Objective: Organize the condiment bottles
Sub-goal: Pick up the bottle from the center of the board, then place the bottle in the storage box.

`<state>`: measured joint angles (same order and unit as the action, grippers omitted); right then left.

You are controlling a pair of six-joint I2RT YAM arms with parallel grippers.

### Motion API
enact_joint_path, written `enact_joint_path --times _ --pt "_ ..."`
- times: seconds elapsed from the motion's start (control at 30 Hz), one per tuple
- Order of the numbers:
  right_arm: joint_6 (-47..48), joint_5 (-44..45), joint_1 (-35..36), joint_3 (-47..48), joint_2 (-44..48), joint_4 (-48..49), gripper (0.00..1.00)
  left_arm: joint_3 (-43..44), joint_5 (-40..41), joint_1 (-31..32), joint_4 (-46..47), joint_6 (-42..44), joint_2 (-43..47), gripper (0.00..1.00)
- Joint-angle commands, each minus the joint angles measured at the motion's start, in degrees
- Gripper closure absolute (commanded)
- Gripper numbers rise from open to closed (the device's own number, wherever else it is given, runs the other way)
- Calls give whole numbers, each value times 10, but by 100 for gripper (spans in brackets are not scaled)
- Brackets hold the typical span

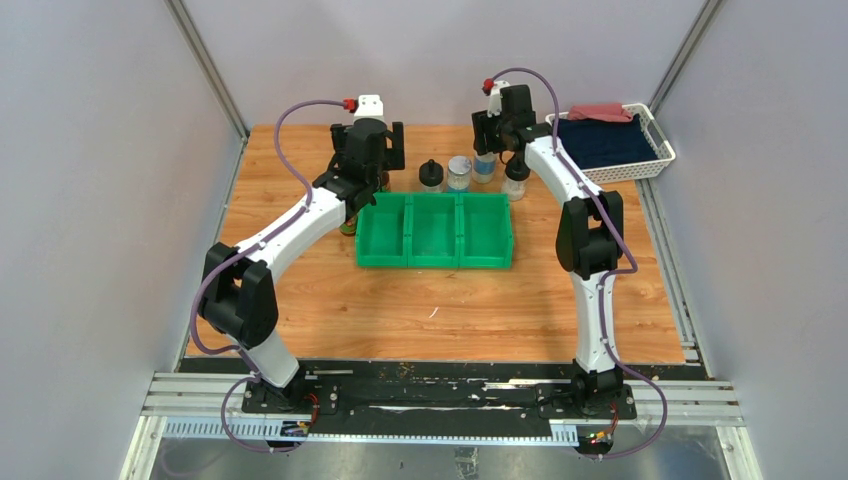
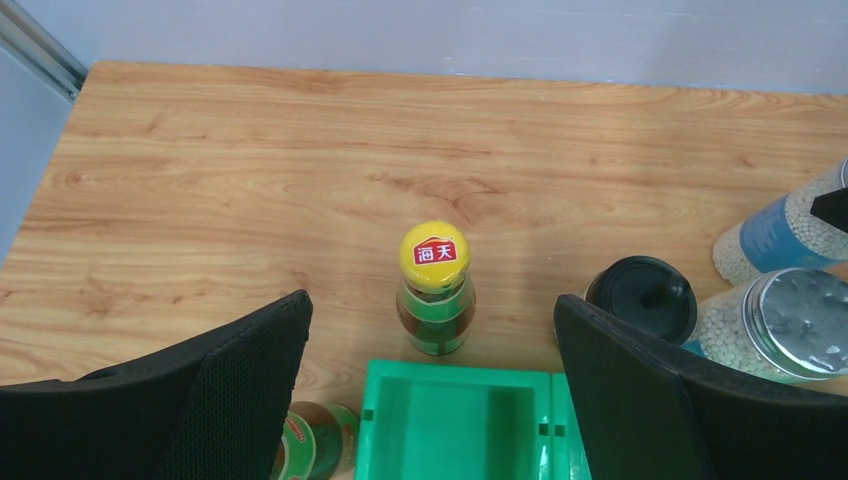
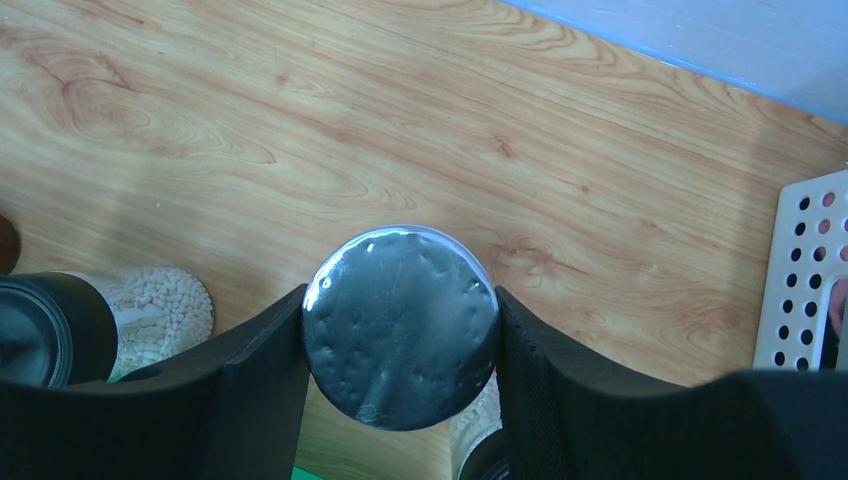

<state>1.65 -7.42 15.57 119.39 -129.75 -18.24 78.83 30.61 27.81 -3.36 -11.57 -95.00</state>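
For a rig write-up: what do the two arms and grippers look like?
The left arm and right arm: white link shells, black joints and bases. A purple cable loops along each, ending at a red connector. The left gripper and right gripper are black, with wide, finely textured finger pads.

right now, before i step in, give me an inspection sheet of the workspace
surface: wooden table, no spill seen
job's things: behind the green bin, black-knob bottle, free shaker, gripped shaker, second black-knob bottle; yellow-capped brown bottle upright behind the bin's left end; second brown bottle at the bin's left wall, partly hidden; none binned
clutter: white basket of cloths, far right
grippers: left gripper open, aimed at the yellow-capped brown bottle; right gripper shut on the gripped shaker
cables: purple cables loop over both arms, clear of the bottles
surroundings: grey walls on three sides
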Motion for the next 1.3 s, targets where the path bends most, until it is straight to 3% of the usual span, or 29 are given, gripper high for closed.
enact_joint_path --times 0.0,0.77,1.27 --pt "16 9 -6 38 20 -16 100 -5 -1 -4 3 -10 8 0" --pt "12 29 11 5 158 -33 100 -49 -3 -3 -16 -37 81 0" --pt "-4 73 62 -188 350 -22 100 -93 -8 12 -28 -65 134 0"
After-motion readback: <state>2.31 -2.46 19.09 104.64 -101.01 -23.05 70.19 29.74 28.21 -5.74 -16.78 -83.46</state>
